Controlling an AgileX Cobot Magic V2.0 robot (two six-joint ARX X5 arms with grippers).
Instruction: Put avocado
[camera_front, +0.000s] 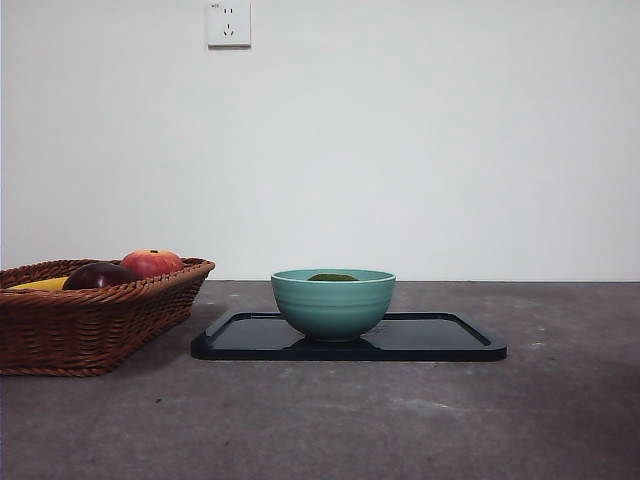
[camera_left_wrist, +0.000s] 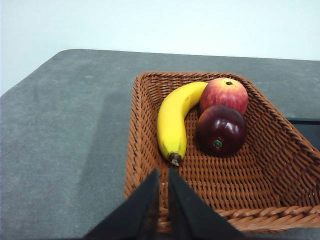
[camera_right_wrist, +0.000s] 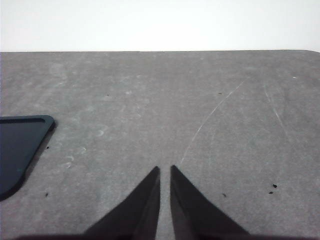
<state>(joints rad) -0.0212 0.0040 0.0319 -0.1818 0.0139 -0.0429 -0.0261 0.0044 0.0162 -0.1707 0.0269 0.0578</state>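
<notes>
A teal bowl (camera_front: 333, 303) stands at centre frame on a black tray (camera_front: 450, 338) laid flat on the grey desk (camera_front: 400, 420), seen level from the front. Just above the bowl's rim shows the dull olive-green top of the avocado (camera_front: 332, 277), which lies inside the bowl. At the left edge of the frame sits a brown wicker basket (camera_front: 90, 320), beside the tray but apart from it; a red-orange apple (camera_front: 152, 263), a dark maroon fruit (camera_front: 98, 275) and a sliver of yellow banana (camera_front: 40, 285) rise over its edge. A white wall socket (camera_front: 228, 23) is fixed at the top of the frame.

The left wrist view looks down into the basket, where the banana lies curved along one wall, with the apple and the maroon fruit touching each other beside it. The left hand (camera_left_wrist: 164, 176) hangs over the basket's near rim, its two jaws pressed nearly together and holding nothing.

The right hand (camera_right_wrist: 164, 172) hovers over bare desk with its jaws likewise almost closed and empty; a corner of the tray shows at the left edge of that frame.
</notes>
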